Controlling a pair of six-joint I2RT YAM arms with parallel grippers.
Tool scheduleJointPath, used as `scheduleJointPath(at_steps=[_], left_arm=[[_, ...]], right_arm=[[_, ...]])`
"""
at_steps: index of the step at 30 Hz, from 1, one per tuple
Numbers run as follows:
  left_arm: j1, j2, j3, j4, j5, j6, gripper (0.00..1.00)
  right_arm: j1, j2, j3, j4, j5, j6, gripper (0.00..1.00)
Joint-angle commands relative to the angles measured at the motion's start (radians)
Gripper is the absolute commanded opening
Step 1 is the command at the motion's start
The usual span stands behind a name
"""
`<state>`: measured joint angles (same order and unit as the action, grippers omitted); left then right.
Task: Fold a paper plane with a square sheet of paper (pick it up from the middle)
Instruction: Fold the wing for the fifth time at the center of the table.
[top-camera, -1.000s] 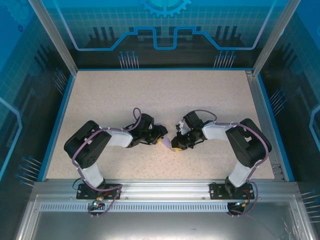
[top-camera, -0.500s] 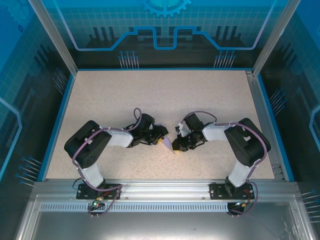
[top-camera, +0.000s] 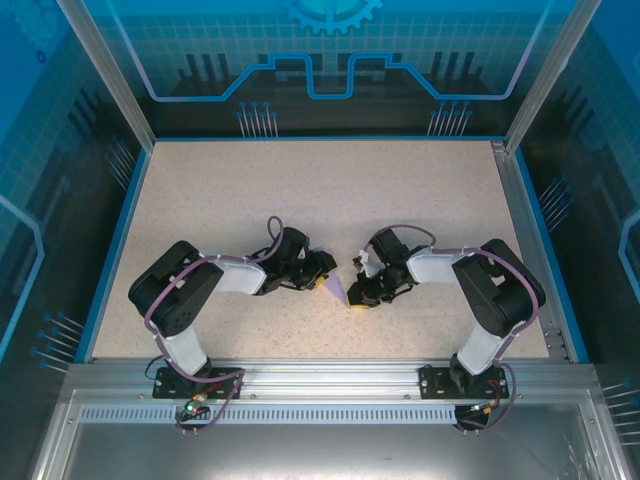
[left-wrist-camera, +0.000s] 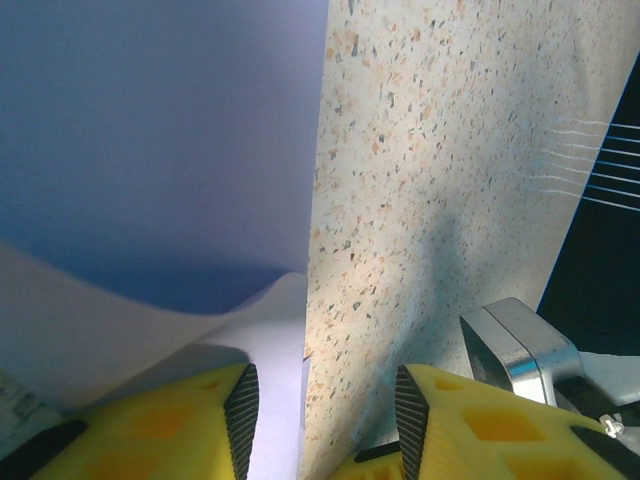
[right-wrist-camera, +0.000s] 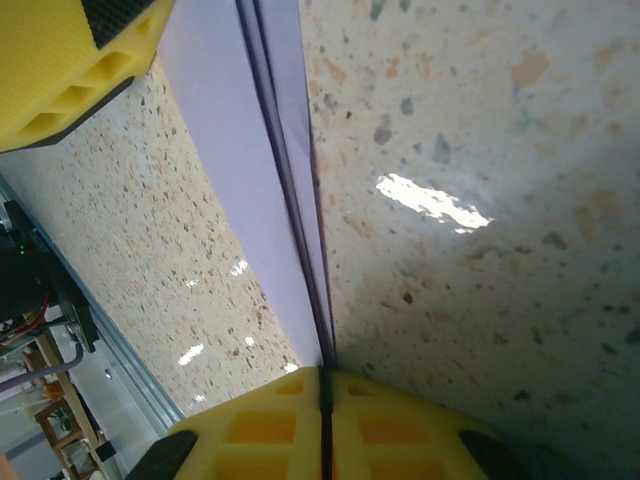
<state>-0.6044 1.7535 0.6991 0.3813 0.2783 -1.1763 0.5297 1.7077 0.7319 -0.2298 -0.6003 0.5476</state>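
There is one sheet of paper (top-camera: 335, 288), pale lavender and already folded. It lies flat on the speckled table (top-camera: 300, 190), directly between the two grippers. In the right wrist view it looks like a narrow strip with one dark crease running along its length.

The right gripper (right-wrist-camera: 325, 388) is at the right end of the paper. Its two yellow fingers (right-wrist-camera: 420, 430) are pressed together, and the crease of the paper goes straight into the seam between them, so this pincer is clenched on the paper.

The left gripper (left-wrist-camera: 320, 405) is at the left side of the paper. Its jaws stand apart, with bare table between them, so it is released. The straight edge of the paper passes just inside one finger (left-wrist-camera: 160, 425), and beside that finger a part of the paper curls upward.

There are two arms, the left arm (top-camera: 175, 290) and the right arm (top-camera: 495, 285), and both bend inward toward the paper.
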Motion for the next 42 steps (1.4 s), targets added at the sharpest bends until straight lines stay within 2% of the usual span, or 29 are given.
scheduleJointPath(at_steps=[1, 5, 9, 18, 23, 26, 29, 34, 42], left_arm=[[0.005, 0.047, -0.006, -0.115, -0.046, 0.004, 0.46], [0.005, 0.047, -0.005, -0.117, -0.046, 0.005, 0.45], [0.006, 0.047, -0.004, -0.122, -0.049, 0.001, 0.45], [0.005, 0.051, -0.004, -0.124, -0.049, 0.005, 0.45], [0.006, 0.048, -0.004, -0.125, -0.044, 0.006, 0.45], [0.006, 0.048, -0.008, -0.124, -0.044, 0.007, 0.45], [0.006, 0.053, -0.009, -0.117, -0.041, 0.004, 0.45], [0.005, 0.060, -0.003, -0.110, -0.035, 0.001, 0.45], [0.004, 0.063, 0.002, -0.104, -0.031, -0.002, 0.45]], right_arm=[[-0.003, 0.021, -0.040, -0.175, 0.060, -0.037, 0.07], [-0.001, 0.037, -0.037, -0.220, 0.088, -0.059, 0.06], [0.025, 0.027, -0.006, -0.326, 0.197, -0.097, 0.09], [0.036, -0.024, 0.018, -0.405, 0.197, -0.090, 0.10], [0.034, -0.111, 0.036, -0.391, 0.163, -0.060, 0.13], [0.028, -0.190, 0.049, -0.338, 0.144, -0.006, 0.11], [0.027, -0.204, 0.046, -0.186, 0.052, 0.081, 0.07], [0.038, -0.109, 0.051, 0.102, -0.053, 0.270, 0.04], [0.046, 0.058, 0.060, 0.193, -0.030, 0.290, 0.04]])
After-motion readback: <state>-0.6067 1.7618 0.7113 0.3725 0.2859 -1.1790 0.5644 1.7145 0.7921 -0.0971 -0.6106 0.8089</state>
